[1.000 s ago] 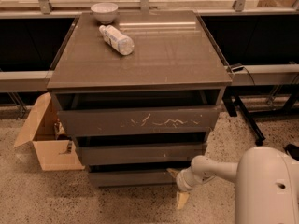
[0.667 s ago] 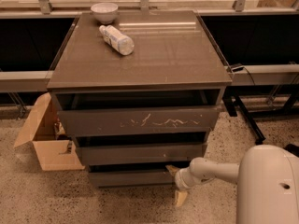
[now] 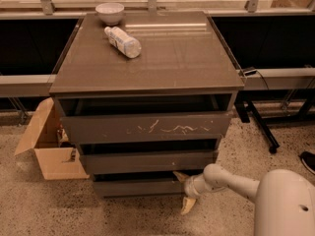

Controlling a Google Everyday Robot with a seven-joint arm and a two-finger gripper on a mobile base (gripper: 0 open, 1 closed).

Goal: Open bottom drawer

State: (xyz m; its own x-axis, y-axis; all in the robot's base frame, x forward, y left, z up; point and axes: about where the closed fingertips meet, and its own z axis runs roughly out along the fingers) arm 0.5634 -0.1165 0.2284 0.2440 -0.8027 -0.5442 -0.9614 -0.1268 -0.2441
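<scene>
Straddling bottom drawer (image 3: pixel 135 187) (rt end): gripper (image 3: pixel 184 191)

Glossy cabinet top (image 3: pixel 167 58), matt bottom drawer (image 3: pixel 135 187), scratched top drawer (image 3: pixel 145 128), smooth white plastic arm with gripper (image 3: pixel 183 191) at drawer, cardboard box (image 3: pixel 51 151), speckled floor (image 3: pixel 44 205)

No text, brand or number can be read. The bottle (image 3: pixel 123 41) has a label, but its words are not legible. The tool (image 3: pixel 184 191) is at the bottom drawer (image 3: pixel 135 187).
</scene>
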